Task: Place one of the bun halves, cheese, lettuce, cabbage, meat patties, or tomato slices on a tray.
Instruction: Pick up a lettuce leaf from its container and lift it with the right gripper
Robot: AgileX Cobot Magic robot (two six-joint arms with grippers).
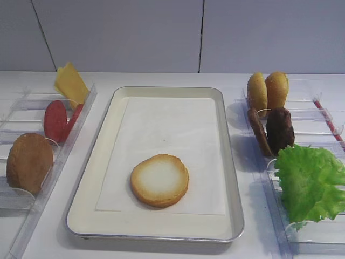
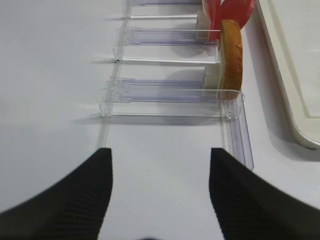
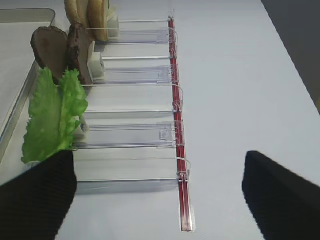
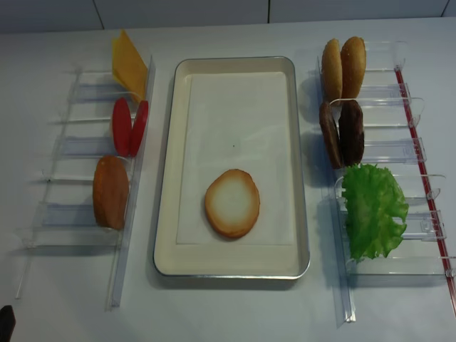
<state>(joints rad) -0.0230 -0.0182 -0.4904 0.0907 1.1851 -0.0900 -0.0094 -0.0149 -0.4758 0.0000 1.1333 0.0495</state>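
Observation:
A bun half (image 1: 159, 179) lies pale face up on the tray (image 1: 237, 216), near its front. Lettuce (image 1: 310, 183), two meat patties (image 1: 275, 129) and two bun halves (image 1: 268, 90) stand in the right rack. Another bun half (image 1: 29, 162), tomato slices (image 1: 56, 120) and cheese (image 1: 71, 83) stand in the left rack. Cabbage is out of view. My right gripper (image 3: 160, 200) is open and empty at the rack's near end, its fingers well short of the lettuce (image 3: 52, 117). My left gripper (image 2: 160, 195) hangs open over bare table, short of the bun half (image 2: 231, 57).
Clear plastic racks flank the tray, one on the left (image 1: 16, 116) and one on the right (image 1: 318, 232). A red strip (image 3: 175, 100) runs along the right rack's outer side. White table lies beyond it, and a grey wall stands behind.

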